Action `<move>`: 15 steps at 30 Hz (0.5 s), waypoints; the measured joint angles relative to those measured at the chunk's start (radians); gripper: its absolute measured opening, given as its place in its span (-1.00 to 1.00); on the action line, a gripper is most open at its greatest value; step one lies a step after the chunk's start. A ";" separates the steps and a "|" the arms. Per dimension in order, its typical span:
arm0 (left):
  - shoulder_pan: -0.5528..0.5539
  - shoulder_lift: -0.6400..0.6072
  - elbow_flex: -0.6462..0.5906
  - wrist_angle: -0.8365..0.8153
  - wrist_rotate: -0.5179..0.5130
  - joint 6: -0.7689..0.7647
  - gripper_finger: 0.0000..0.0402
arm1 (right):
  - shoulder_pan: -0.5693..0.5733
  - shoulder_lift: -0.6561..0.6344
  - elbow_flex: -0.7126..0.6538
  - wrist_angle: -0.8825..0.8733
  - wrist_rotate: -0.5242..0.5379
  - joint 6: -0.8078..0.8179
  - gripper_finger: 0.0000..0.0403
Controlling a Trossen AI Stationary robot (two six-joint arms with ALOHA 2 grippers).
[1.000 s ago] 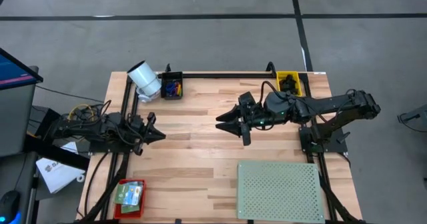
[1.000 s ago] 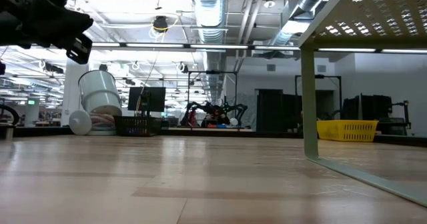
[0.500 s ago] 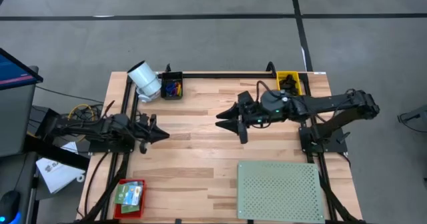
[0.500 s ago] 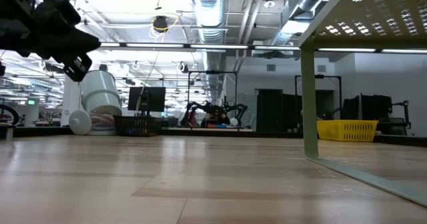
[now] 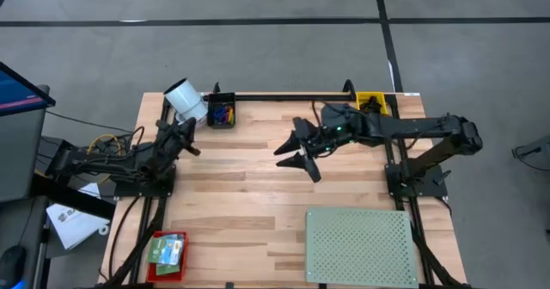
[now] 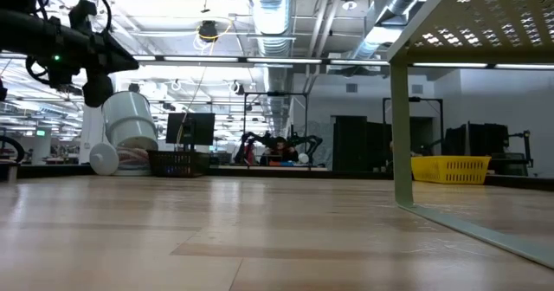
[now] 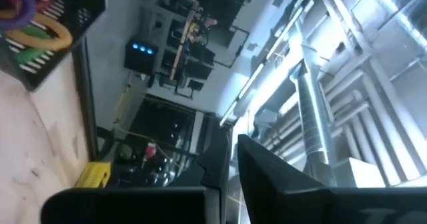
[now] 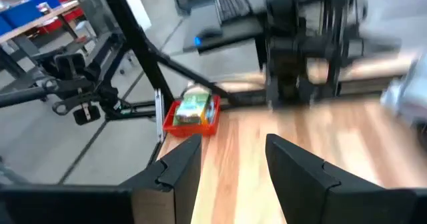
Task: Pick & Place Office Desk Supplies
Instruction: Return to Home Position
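Observation:
Coloured rings (image 5: pixel 223 113) lie in a black bin (image 5: pixel 232 115) at the far edge, next to a tipped white cylinder (image 5: pixel 186 102). Black clips (image 5: pixel 371 108) fill a yellow bin (image 5: pixel 381 101) at the far right. Two green boxes (image 5: pixel 166 250) sit in a red tray (image 5: pixel 157 259) at the near left corner. My left gripper (image 5: pixel 187 138) is shut and hangs in the air just short of the cylinder, pointing toward the far edge. My right gripper (image 5: pixel 288 151) hovers open above the middle of the table, nothing between its fingers (image 8: pixel 180 167).
A large pale green perforated board (image 5: pixel 361 246) stands on legs over the near right of the table. Bare wood (image 5: pixel 249 194) lies between the two arms. A black rail (image 5: pixel 292 95) runs along the far edge.
My left gripper has swung from pointing toward the table's right edge round toward the far edge, ending close to the white cylinder. My right gripper has shifted a little toward the far edge, sunk slightly and rolled about its own axis, staying open.

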 joint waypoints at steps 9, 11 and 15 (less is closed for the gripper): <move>0.000 0.003 0.000 0.007 -0.008 0.007 -0.87 | -0.077 -0.050 -0.001 -0.032 -0.121 -0.175 -0.19; 0.000 0.003 0.000 0.007 -0.008 0.007 -0.87 | -0.098 -0.083 -0.036 -0.028 -0.154 -0.190 -0.19; 0.000 0.003 0.000 0.007 -0.008 0.007 -0.87 | -0.112 -0.226 -0.215 0.091 -0.124 -0.210 -0.19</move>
